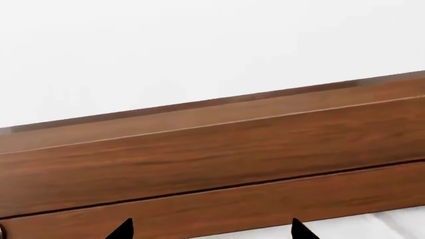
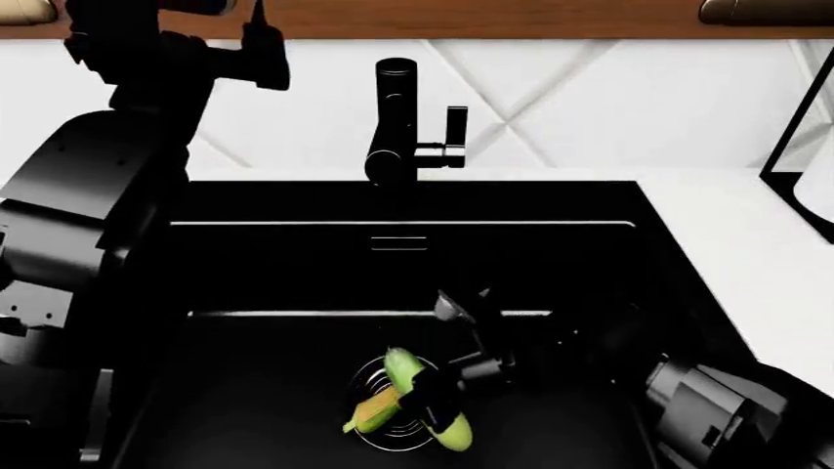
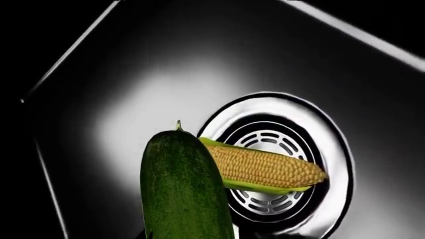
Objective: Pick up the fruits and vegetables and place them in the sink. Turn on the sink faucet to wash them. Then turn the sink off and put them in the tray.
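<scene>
The black sink (image 2: 261, 283) fills the head view, with the black faucet (image 2: 395, 117) and its side lever (image 2: 455, 127) behind it. The corn cob (image 2: 374, 410) lies across the round drain (image 2: 391, 440). The green cucumber (image 2: 450, 428) lies over the corn, and my right gripper (image 2: 435, 393) is shut on its middle, low in the basin. The right wrist view shows the cucumber (image 3: 182, 189) close up, with the corn (image 3: 265, 169) on the drain (image 3: 332, 164). My left gripper (image 2: 256, 29) is raised at the far left, open and empty (image 1: 211, 233). The tray is out of view.
White counter (image 2: 743, 254) runs beside the sink, with a white tiled wall (image 2: 587, 98) behind. A dark-framed object (image 2: 798, 166) stands at the right edge. Wooden cabinets (image 1: 212, 149) hang close in front of the left gripper.
</scene>
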